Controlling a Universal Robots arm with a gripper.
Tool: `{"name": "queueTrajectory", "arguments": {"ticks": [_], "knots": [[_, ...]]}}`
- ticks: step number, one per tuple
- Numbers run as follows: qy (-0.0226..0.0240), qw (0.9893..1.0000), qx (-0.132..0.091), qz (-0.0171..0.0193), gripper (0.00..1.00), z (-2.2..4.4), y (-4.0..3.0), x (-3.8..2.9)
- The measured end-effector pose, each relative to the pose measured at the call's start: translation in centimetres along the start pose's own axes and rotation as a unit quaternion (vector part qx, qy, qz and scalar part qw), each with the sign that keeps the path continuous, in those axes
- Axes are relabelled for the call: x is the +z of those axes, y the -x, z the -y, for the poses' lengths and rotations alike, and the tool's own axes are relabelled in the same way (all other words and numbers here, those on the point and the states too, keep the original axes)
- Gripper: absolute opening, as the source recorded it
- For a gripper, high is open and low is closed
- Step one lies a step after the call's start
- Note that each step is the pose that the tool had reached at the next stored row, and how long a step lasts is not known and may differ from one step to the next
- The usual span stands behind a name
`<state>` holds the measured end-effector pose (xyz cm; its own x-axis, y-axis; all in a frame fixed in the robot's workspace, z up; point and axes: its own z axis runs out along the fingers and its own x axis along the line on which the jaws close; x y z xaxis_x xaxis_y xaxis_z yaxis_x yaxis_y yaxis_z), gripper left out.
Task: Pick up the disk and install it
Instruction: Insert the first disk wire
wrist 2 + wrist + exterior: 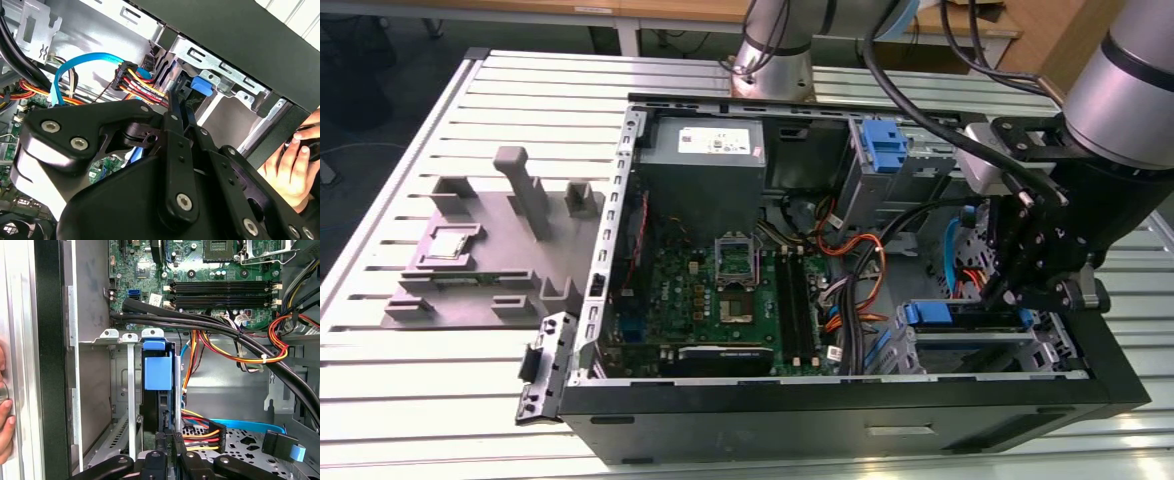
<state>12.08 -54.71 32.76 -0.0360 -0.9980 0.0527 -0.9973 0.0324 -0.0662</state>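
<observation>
The black-linkage gripper [169,454] is pinching the grey, blue-railed disk [156,385], standing edge-on and sitting mostly inside the open computer case's metal drive bay [129,390]; installation is looking nearly complete.

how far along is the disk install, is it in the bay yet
Pickup looks done: the disk, showing its blue rail, stands on edge in the metal drive bay of the computer case. In hand: the gripper sits right at the disk's near edge inside the case. Whether its fingers grip it, and whether the disk is fully seated, cannot be told. A person's hand is outside the case.
</observation>
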Motion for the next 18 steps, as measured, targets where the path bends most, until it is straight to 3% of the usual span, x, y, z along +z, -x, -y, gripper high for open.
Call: {"name": "queueTrajectory", "arguments": {"ticks": [4, 5, 18], "knots": [[0.0000, 1.0000, 0.000, 0.0004, 0.18, 0.00, 0.00, 0.03], [0.0001, 1.0000, 0.000, 0.0004, 0.24, 0.00, 0.00, 0.02], [0.0001, 1.0000, 0.000, 0.0013, 0.24, 0.01, 0.00, -0.12]]}}
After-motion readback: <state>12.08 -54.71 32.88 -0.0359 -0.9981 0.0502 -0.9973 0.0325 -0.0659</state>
